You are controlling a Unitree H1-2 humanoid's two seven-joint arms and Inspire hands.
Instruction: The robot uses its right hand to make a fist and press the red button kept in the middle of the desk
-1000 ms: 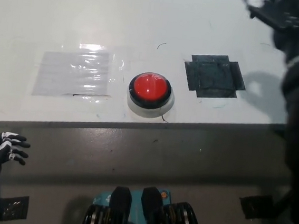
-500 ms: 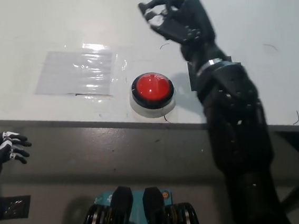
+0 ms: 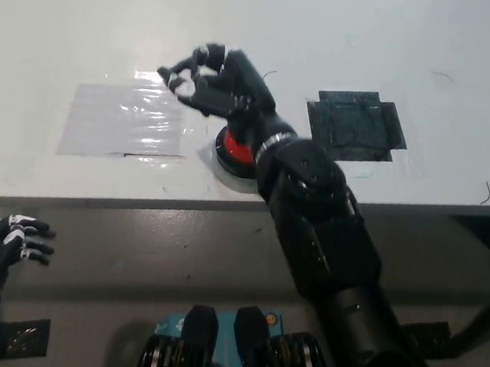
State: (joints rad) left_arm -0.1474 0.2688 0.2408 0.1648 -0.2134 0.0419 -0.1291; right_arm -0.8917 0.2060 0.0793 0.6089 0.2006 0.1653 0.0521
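Observation:
The red button in its black and white base sits near the desk's front edge, mostly covered by my black right wrist. My right hand is over the button's far left side, fingers curled into a loose fist with nothing held. Whether it touches the button I cannot tell. My white left hand rests low at the lower left, below the desk edge, fingers apart.
A patch of clear tape lies left of the button. A square of black tape lies to its right. The white desk ends at a front edge just before the button.
My right arm has swung left and down from the far right, so the hand now sits over the button and the black tape square is uncovered. The left hand has stayed put.

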